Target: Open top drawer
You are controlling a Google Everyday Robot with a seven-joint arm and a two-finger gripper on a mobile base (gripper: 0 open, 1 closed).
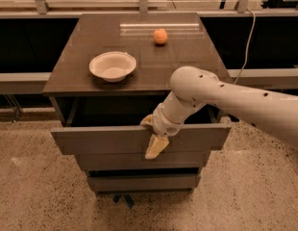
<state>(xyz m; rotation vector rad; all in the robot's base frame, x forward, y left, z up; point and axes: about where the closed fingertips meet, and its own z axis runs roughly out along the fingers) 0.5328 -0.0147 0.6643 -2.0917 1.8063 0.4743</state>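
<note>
The top drawer (105, 139) of the dark grey-brown cabinet is pulled out, and its dark interior shows behind the flat front. My gripper (153, 134) comes in from the right on a white arm and sits at the middle of the drawer front's top edge. One cream finger (156, 147) hangs down over the outside of the front. The other finger is partly hidden at the inner side of the edge. The front's top edge lies between them.
A white bowl (112, 65) and an orange ball (160, 35) sit on the cabinet top (187, 64). Two shorter drawer fronts (139, 182) lie below the top drawer. A speckled floor surrounds the cabinet, with dark shelving behind.
</note>
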